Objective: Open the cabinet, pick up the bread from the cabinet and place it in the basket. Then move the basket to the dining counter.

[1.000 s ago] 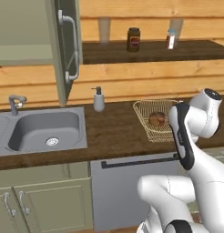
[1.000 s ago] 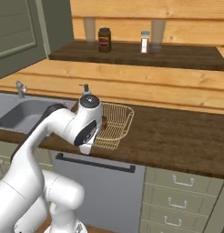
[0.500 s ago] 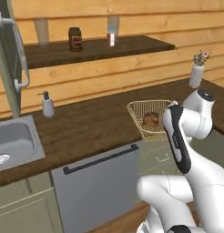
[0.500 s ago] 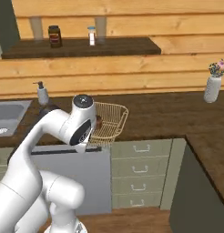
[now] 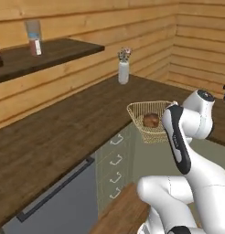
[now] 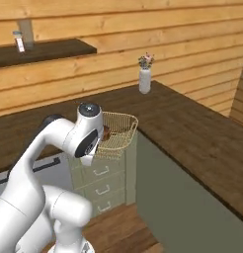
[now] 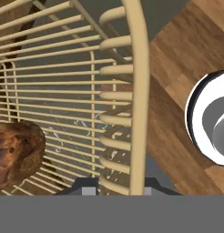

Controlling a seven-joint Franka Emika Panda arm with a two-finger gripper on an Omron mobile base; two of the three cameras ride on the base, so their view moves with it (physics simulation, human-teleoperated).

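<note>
Basically gripper (image 7: pixel 114 189) is pinched on the wicker basket's (image 5: pixel 138 111) near rim, carrying it in the air off the counter edge; bread (image 5: pixel 151 120) sits inside. Beyond: dark wood counter (image 6: pixel 192 123), flower vase (image 6: pixel 144 80). Risk, I'd guess: one-sided rim grip tilts the basket, bread rolls out, or basket clips the counter edge.

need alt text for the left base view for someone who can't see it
A white robot arm holds a wicker basket with a dark brown bread inside, in the air beside a dark wooden counter. A white vase stands by the wooden wall, and a shelf is upper left.
</note>
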